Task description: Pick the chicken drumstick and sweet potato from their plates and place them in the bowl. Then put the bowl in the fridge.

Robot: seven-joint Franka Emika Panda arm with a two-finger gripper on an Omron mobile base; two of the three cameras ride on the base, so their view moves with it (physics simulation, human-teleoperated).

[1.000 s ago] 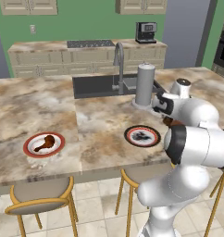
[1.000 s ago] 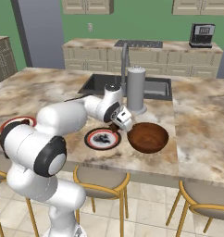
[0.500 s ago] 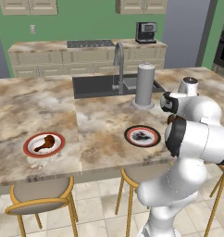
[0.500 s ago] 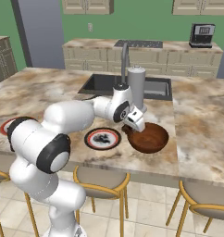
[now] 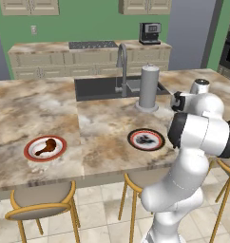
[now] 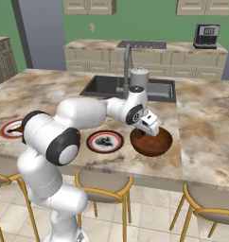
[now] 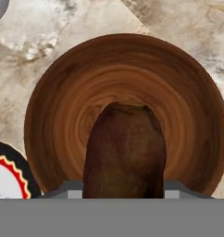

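My gripper (image 6: 152, 128) is shut on the sweet potato (image 7: 125, 152), a stubby dark brown lump hanging just over the middle of the wooden bowl (image 7: 63, 106). The bowl (image 6: 156, 145) sits on the island near its front edge, right of the black-rimmed plate (image 6: 104, 142). That plate (image 5: 145, 139) carries only dark marks. Far to the left, the chicken drumstick (image 5: 45, 146) lies on the red-rimmed plate (image 5: 31, 153). A plain grey wall (image 5: 193, 33) stands at the back right.
A grey canister (image 5: 148, 88) stands behind the plates, beside the sink (image 5: 100, 88) and its faucet (image 5: 121, 66). Stools (image 5: 41, 199) line the island's front edge. A coffee machine (image 5: 150, 33) sits on the back counter.
The gripper has swung right from the bowl's left rim to above its middle, carrying the sweet potato. Nothing else has moved.
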